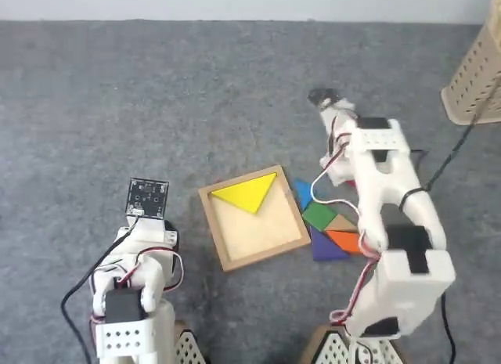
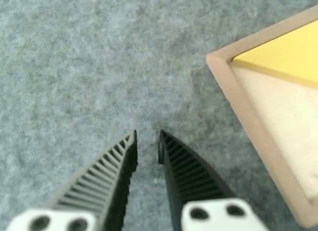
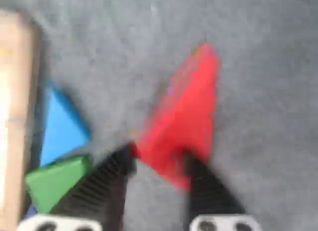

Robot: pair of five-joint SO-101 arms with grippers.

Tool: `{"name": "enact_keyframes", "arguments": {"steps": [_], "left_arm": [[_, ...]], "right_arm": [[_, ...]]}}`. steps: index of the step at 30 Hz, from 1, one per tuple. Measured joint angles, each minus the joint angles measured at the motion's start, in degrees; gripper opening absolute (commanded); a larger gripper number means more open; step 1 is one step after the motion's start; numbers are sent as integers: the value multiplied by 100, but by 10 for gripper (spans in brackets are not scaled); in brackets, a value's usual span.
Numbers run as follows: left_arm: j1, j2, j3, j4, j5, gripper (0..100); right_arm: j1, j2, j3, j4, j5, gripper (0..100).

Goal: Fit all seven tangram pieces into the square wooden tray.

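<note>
**Left wrist view**
- Left gripper (image 2: 147, 136): jaws a narrow gap apart, nothing between them, above grey carpet (image 2: 74, 52).
- Wooden tray (image 2: 218, 59): one corner lies near the fingertips, not touching them.
- Yellow triangle (image 2: 288, 52): lies inside the tray, against that corner's wall.

**Right wrist view**
- Right gripper (image 3: 156, 169): closed on the near end of the red triangle (image 3: 184, 112), one finger on each side. The blur hides whether the piece is lifted off the carpet.
- Blue piece (image 3: 59, 126) and green piece (image 3: 52, 184): on the carpet, between the gripper and the tray's edge.

**High view**
- Tray rim (image 1: 213, 231): lies between the two arms. The yellow triangle is flat along its far wall and the rest of its floor is bare.
- Blue, green, tan piece (image 1: 341, 221), orange piece (image 1: 344, 240) and purple piece (image 1: 327, 249): clustered just beside the tray, on the side toward the right arm (image 1: 387, 200).
- Left arm (image 1: 133, 293): stands near the tray's opposite side.
- Perforated container (image 1: 477, 66): at the far edge, well apart from the rest.
</note>
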Motion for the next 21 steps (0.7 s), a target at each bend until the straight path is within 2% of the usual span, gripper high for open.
{"name": "enact_keyframes", "arguments": {"steps": [8,13,21], "left_arm": [[0,0,0,0,0,72],[0,0,0,0,0,72],[0,0,0,0,0,72]], "right_arm": [[97,141,-448,633,-686,38],[193,149,-563,730,-730,38],[791,255,-862,756,-686,38]]}}
